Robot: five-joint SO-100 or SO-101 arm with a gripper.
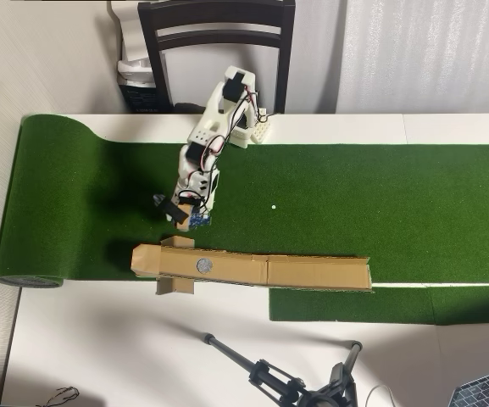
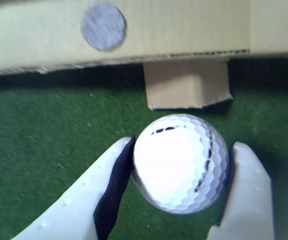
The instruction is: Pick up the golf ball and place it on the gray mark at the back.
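In the wrist view a white golf ball with thin black lines sits between the two white fingers of my gripper, which is shut on it. The green turf lies below it; I cannot tell whether the ball is lifted off it. The round gray mark is on the cardboard strip ahead, up and to the left of the ball. In the overhead view the gripper hangs just above the strip's left part, close to the gray mark. The ball is hidden there by the arm.
A cardboard support tab sticks out under the strip, right ahead of the ball. The long cardboard strip runs along the turf's near edge. A small white dot lies on the turf. A tripod lies on the white table.
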